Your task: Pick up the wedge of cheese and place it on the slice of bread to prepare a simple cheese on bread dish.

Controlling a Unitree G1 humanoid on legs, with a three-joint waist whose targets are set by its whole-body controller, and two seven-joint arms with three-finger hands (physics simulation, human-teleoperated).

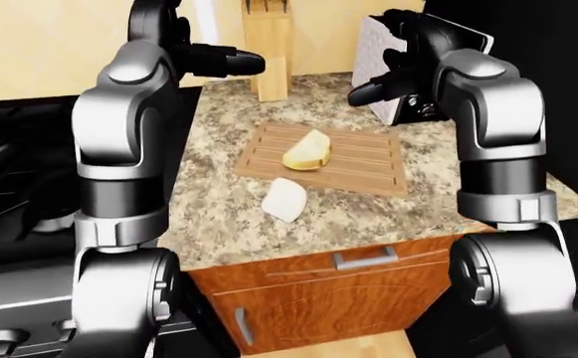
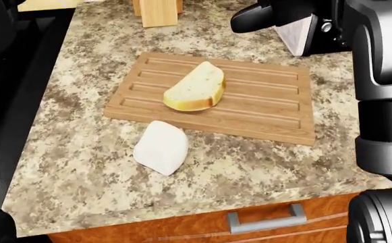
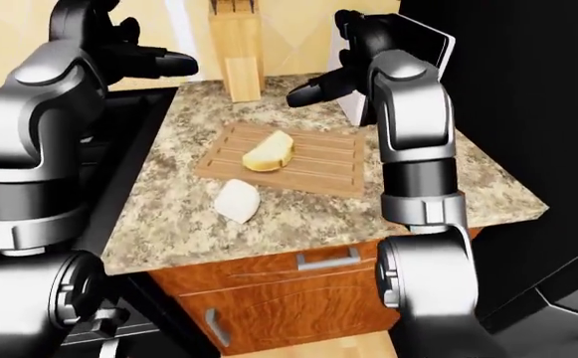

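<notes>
The wedge of cheese (image 2: 160,147) lies on the counter (image 2: 81,167), just below the cutting board (image 2: 263,109) carrying the slice of bread (image 2: 196,92). Both the left robot hand (image 1: 224,61) and the right robot hand (image 1: 383,83) hover high, empty, fingers loosely spread, apparently poised before reaching.

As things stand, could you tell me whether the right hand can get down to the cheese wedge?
Probably yes: the right hand hangs open above the counter, and the cheese wedge lies uncovered beside the cutting board.

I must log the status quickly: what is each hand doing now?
Left hand: holding nothing, raised above the counter; fingers open or shut cannot be told.
Right hand: also holding nothing; fingers cannot be told.
</notes>
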